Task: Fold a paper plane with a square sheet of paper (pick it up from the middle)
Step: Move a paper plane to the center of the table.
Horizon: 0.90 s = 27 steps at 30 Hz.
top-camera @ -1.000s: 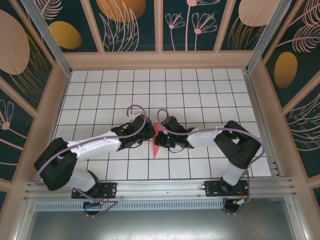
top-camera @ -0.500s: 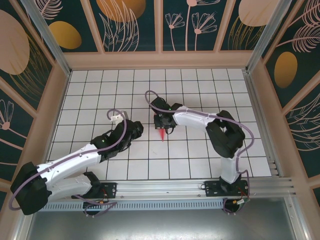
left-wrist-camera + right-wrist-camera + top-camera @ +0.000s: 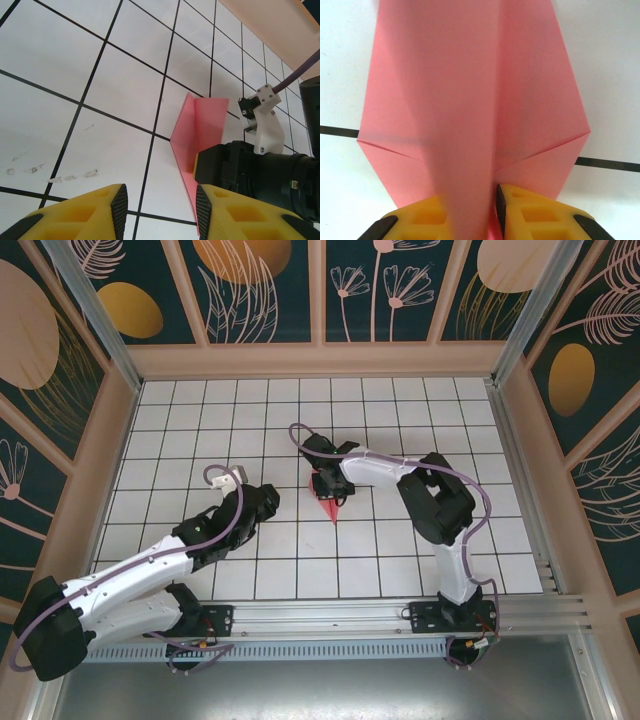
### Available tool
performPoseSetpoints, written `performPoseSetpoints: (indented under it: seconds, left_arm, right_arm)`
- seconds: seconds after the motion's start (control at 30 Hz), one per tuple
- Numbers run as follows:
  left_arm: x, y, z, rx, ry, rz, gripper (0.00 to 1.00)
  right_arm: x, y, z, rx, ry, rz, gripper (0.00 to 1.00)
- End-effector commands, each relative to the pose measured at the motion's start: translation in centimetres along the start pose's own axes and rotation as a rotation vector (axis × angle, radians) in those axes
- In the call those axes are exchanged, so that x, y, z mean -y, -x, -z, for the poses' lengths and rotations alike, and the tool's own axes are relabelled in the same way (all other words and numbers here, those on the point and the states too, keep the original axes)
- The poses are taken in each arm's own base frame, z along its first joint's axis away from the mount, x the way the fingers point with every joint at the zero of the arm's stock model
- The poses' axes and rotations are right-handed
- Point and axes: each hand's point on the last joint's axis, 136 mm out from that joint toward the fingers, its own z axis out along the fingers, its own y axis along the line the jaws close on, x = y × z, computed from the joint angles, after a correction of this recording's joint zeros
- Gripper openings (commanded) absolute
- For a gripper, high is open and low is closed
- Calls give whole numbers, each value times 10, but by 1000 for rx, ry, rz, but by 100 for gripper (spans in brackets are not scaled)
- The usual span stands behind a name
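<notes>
Bending sharply, right arm [image 3: 375,465] above paper plane [image 3: 329,504], left arm [image 3: 150,565] outstretched.

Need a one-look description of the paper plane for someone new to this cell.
On the white grid-tiled table, look beyond centre, where the right arm's tool reaches in. Between that tool's fingers is the paper plane: a slim folded dart, tip pointing toward the arm bases. Its pink-red sets it apart from white tiles and black-and-white arms.

One paper plane [image 3: 330,506], far as glimpsed. Two arms: left arm [image 3: 140,570], right arm [image 3: 378,468]. Four yellow fingers [image 3: 85,215].
</notes>
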Motion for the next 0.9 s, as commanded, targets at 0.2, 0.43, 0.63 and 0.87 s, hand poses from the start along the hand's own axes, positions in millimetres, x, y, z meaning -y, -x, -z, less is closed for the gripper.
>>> performPoseSetpoints:
  seconds: [0.2, 0.43, 0.63, 0.87]
  left_arm:
    - [-8, 3, -4, 20, 39, -19, 43]
    - [-15, 28, 3, 127, 131, -108, 45]
    - [-35, 73, 18, 287, 284, -180, 60]
    - [-99, 143, 34, 512, 565, -188, 90]
  right_arm:
    - [3, -19, -20, -60, -39, -27, 27]
    - [-14, 53, 87, 220, 56, -26, 51]
    - [32, 78, 182, 530, 46, -119, 87]
    - [212, 62, 217, 888, -302, -317, 94]
